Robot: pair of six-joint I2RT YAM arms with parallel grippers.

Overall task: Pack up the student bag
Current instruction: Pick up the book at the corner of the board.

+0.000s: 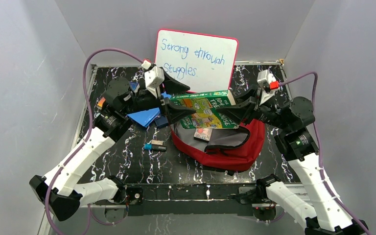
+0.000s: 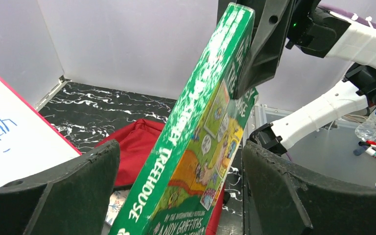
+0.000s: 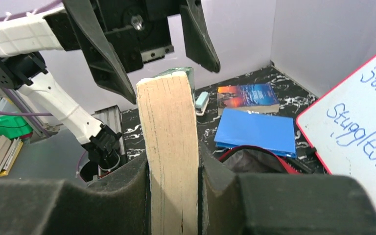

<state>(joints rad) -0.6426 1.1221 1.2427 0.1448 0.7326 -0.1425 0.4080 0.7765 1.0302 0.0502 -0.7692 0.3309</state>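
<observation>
The student bag, a soft red backpack, is lying on the dark marbled bench close to its near edge, right of the middle. Its mouth is gaping upward and showing grey lining. Just left of the bag, a small marker-like item is lying on the bench.

Above the bag's opening, a green book is hanging in the air. The right gripper is clamping it tightly at its right end. The left gripper is standing wide apart, one finger on each side of the book's other end, with gaps showing.

Further left, a blue folder is lying flat. At the far edge, a red-rimmed whiteboard with blue handwriting is leaning against the back wall.
</observation>
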